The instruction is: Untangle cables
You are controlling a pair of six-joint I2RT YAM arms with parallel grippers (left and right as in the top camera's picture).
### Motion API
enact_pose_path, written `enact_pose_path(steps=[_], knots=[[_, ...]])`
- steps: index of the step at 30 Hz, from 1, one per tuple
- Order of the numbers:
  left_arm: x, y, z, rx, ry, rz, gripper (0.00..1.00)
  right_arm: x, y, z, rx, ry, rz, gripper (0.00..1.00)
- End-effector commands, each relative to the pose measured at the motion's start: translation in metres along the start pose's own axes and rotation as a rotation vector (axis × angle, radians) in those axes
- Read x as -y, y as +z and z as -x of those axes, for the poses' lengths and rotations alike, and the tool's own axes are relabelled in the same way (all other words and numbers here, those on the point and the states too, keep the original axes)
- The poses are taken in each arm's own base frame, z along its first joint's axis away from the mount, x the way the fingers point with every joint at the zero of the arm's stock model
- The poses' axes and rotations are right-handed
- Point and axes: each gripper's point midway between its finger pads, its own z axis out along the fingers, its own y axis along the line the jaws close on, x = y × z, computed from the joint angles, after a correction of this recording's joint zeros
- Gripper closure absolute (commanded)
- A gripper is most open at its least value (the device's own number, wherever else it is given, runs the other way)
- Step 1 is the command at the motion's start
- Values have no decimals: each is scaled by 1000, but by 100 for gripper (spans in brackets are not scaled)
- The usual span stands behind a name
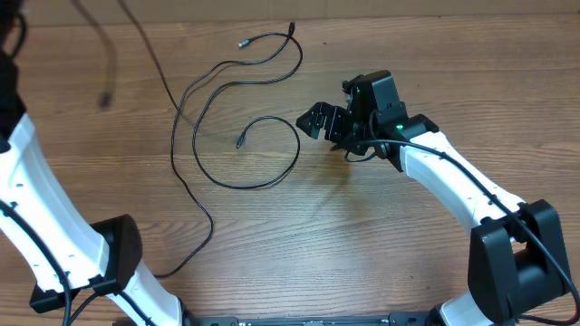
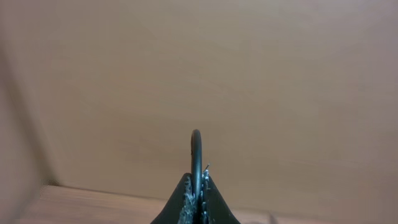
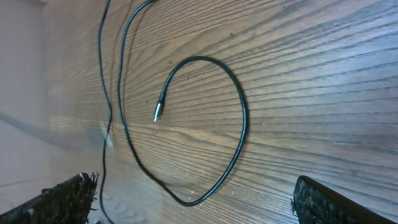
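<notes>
Judging progress from here, I'd call the untangling partly done, not finished. The cables (image 1: 195,136) lie spread over the middle of the surface (image 1: 381,263) and toward its far edge, loose rather than knotted. One strand curls into an open loop (image 1: 298,149) with its metallic plug (image 1: 240,142) lying free inside it. A second plug (image 1: 243,42) rests near the far edge.

My left jaws are pinched shut on a thin black strand (image 2: 196,146), raised so high that the left wrist view shows only plain wall behind it. Overhead, a blurred strand climbs away toward the far-left corner, and I take it to be the same one.

My right jaws stand wide and empty just beside the loop's right side, with the loop lying on the surface between the two fingers in the right wrist view.

What's left, as I read it, is the left side of the spread. There several strands run close together and cross one another, and I cannot tell which passes over which. One long strand (image 1: 208,226) trails on toward the near-left corner. Each cable has yet to be drawn clear so that it lies alone.
</notes>
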Motion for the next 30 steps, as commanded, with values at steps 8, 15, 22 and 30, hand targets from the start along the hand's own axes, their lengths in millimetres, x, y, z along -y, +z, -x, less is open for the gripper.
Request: enact_pose_path(steps=[8, 15, 22, 30], knots=[[-121, 86, -37, -28, 1, 275, 96, -1, -6, 5, 43, -24, -28, 0], [-210, 149, -142, -231, -4, 611, 96, -1, -5, 5, 43, -23, -30, 0], [-249, 193, -278, -428, -242, 755, 96, 3, -5, 4, 43, -19, -46, 3], [-260, 224, -374, -515, -420, 789, 94, 7, -5, 2, 37, -12, -66, 3]])
